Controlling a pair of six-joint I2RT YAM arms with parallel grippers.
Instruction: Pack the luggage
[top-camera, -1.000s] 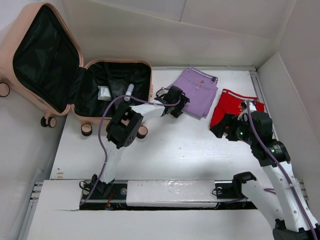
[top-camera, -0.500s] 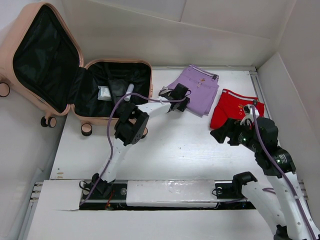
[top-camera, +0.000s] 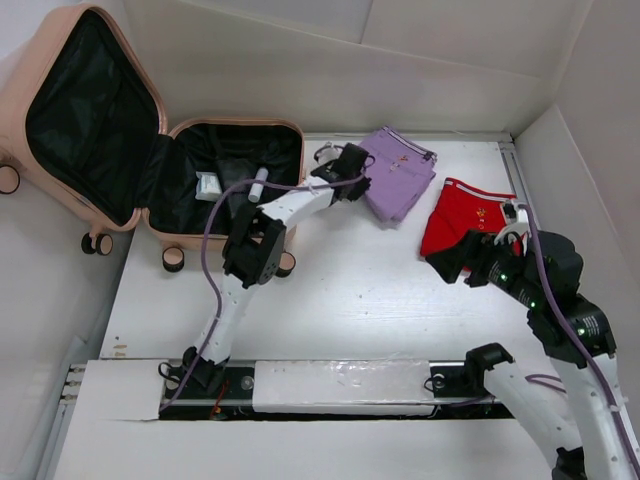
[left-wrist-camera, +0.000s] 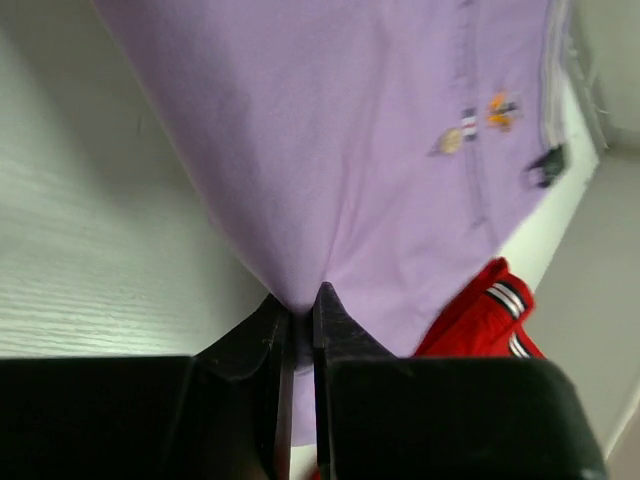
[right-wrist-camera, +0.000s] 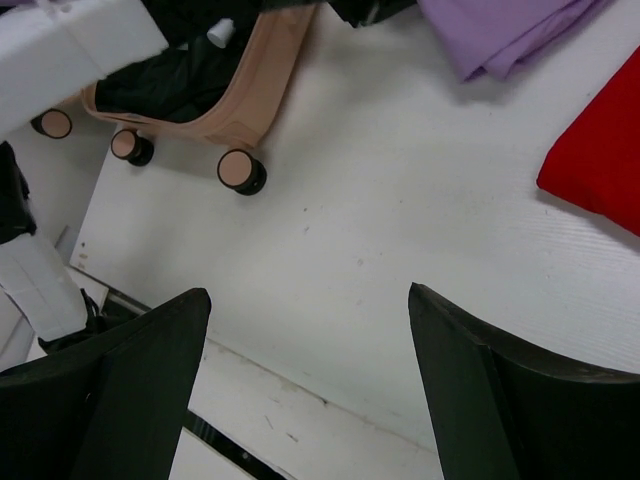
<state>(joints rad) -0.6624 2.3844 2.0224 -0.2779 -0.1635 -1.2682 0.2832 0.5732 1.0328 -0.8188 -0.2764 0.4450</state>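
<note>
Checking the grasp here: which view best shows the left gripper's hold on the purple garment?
Left wrist: the left gripper is shut, pinching the purple garment at its near edge. The top external view shows the gripper at the garment's left side, pinch too small to judge. The right wrist view catches only a garment corner.

Upper centre, a folded purple garment (top-camera: 402, 178) sits on the white desk (top-camera: 370, 300), bunched at its left edge. Just beside it to the right lies a red garment (top-camera: 463, 215) with striped trim. Over on the left are a small white packet (top-camera: 208, 186) and a pale tube (top-camera: 258, 185).
</note>
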